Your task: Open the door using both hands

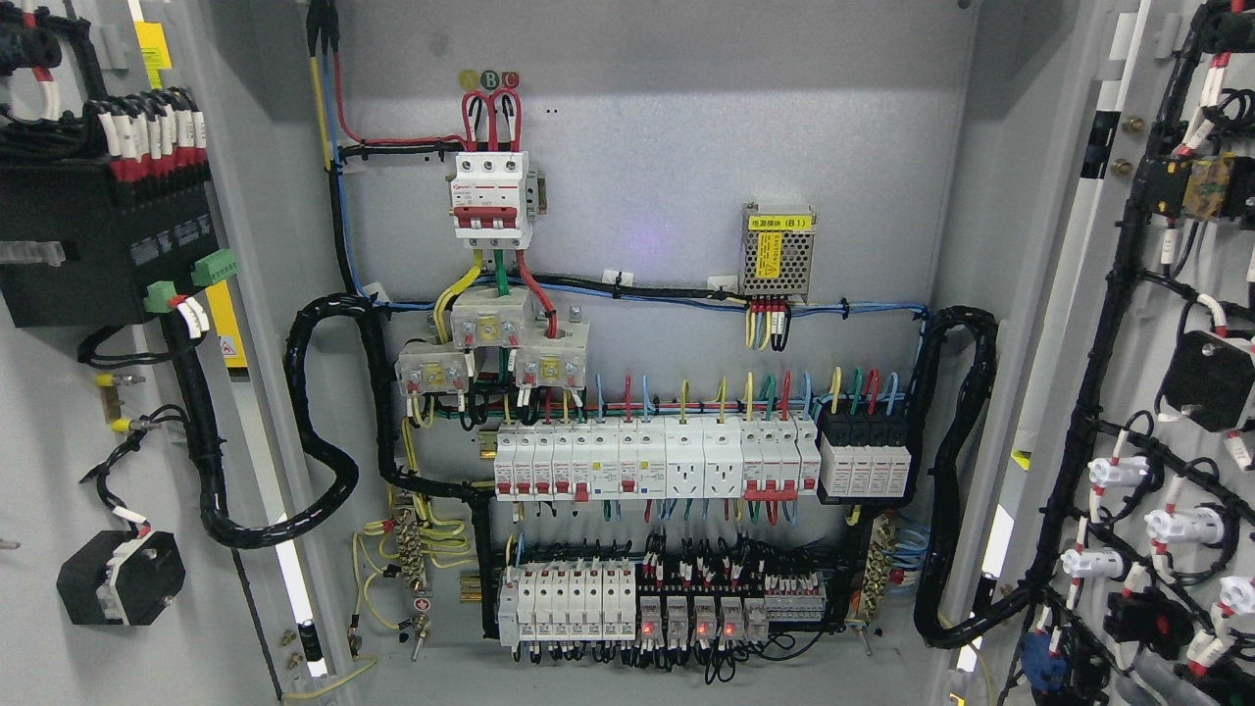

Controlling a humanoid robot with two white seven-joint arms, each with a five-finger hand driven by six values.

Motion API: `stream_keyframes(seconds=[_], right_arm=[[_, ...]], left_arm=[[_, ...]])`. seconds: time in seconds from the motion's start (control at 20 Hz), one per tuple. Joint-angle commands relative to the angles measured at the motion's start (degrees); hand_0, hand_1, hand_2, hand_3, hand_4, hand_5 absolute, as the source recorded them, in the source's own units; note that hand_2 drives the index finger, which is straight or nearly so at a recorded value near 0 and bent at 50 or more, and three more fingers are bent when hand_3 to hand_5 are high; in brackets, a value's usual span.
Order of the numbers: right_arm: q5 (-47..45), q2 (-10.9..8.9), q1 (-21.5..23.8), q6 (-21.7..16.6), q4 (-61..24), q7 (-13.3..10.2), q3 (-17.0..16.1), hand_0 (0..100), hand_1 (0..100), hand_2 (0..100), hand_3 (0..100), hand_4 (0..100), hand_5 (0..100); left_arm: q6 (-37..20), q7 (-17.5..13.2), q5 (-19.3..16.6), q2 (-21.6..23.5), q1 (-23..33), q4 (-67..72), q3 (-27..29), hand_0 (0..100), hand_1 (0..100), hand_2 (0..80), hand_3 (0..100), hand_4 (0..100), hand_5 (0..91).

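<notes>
Both doors run off the frame: the left door is cut by the left edge, slicing through its black module, and the right door is cut by the right edge, so its outer components show only in part. The cabinet loses its top and bottom to the picture's edges. The yellow label on the power supply module carries print too small to read. Markings on the main breaker and the rows of small breakers are also too fine to make out. The black cable conduit hides the wiring bundled inside it.
</notes>
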Motion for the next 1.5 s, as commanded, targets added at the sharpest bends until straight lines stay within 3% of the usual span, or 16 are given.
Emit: stream_keyframes(seconds=[0.0,0.65,1.15,1.45], right_arm=[[-3.03,0.55,0.38,0.45,0.15,0.04,-2.66,22,2,0,0,0,0],[-7.17,1.08,1.43,2.3,0.41,0.04,-4.59,22,2,0,0,0,0],[-9.19,2.66,1.7,2.48,0.5,0.04,-6.09,22,3,0,0,0,0],[-9.28,3.45,2.31,2.48,1.03,0.04,-7.67,22,3,0,0,0,0]], left_arm=[[2.64,-0.45,2.08,0.71,-0.92,5.66,5.83,0,0,0.0,0,0,0.0],[6.07,-1.25,7.79,8.0,-3.12,12.43,9.88,0,0,0.0,0,0,0.0],[6.16,-1.25,9.38,14.77,-8.57,20.87,9.09,0,0,0.0,0,0,0.0],[6.16,-1.25,9.38,15.3,-9.01,22.54,9.35,0,0,0.0,0,0,0.0]])
